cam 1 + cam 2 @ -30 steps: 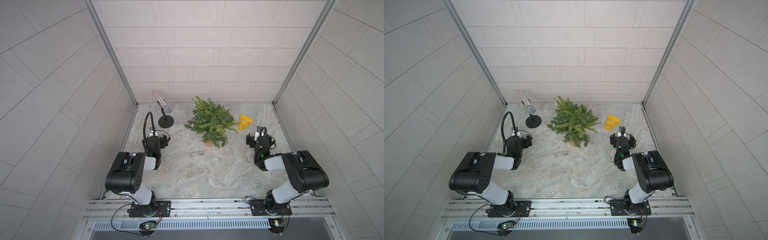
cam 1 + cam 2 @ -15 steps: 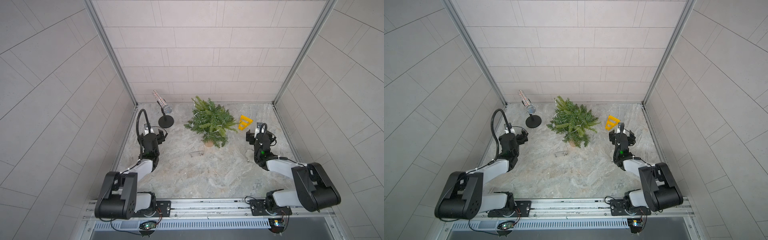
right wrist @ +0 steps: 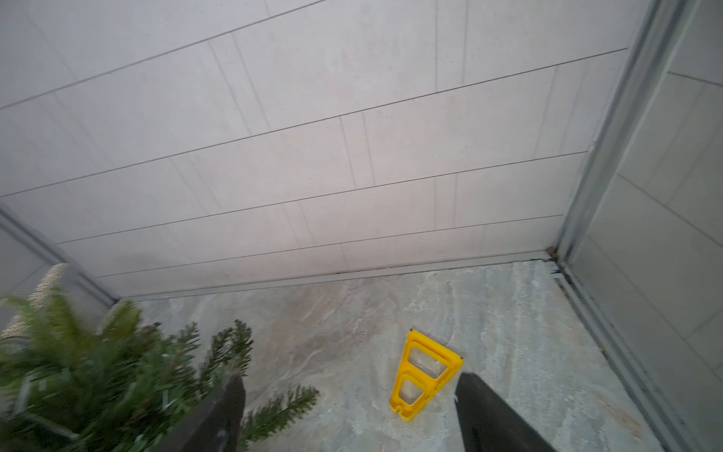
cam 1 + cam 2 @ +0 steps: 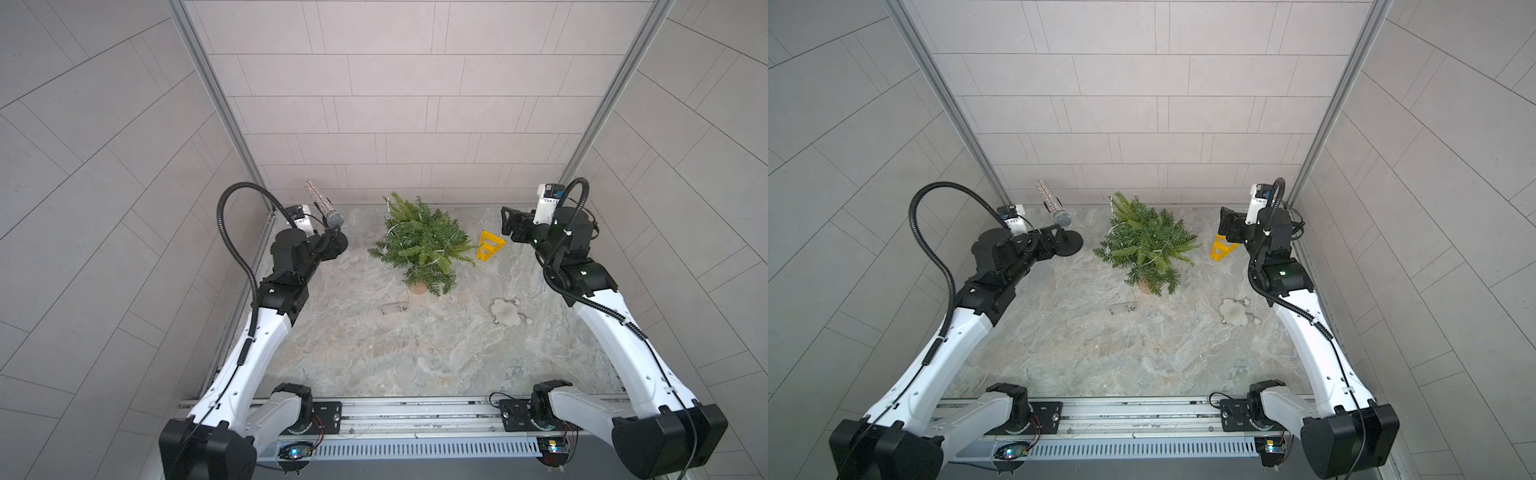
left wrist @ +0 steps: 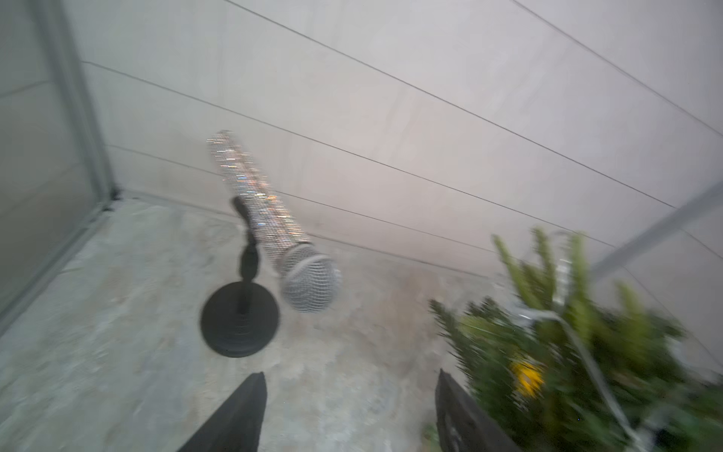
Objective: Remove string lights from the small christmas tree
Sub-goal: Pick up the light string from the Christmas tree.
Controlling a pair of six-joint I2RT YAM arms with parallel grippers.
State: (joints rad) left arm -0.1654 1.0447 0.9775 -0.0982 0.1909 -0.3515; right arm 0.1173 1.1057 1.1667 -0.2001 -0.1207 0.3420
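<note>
— How far along are they? Is anything off the small christmas tree [image 4: 419,245] yet?

— Hardly anything, I'd say. The string lights [image 5: 590,367] are still looped through the branches; you can see the silvery wire and a few clear bulbs among the needles. Only the little clear box [image 4: 394,308] lies on the worktop [image 4: 374,357], just in front of the tree's tan base. That looks like the end of the string.

— And where's the tree?

— Upright, near the middle of the back edge.

— Are the arms on it?

— No. The left claw [image 5: 350,375] is up by the back left corner, next to the glittery microphone [image 4: 326,208] on its black stand. Its fingers are apart with nothing between them. The right claw [image 3: 350,376] is near the back right corner, above the yellow triangular frame [image 4: 489,246]. It's spread too, and empty. Both point roughly at the tree from either side, neither touching it.

— So it's all still to do?

— As I read it, yes: catch the wire, unwind it, lift it clear. The fluffy white toy [image 4: 507,313] toward the right edge is out of the way.
</note>
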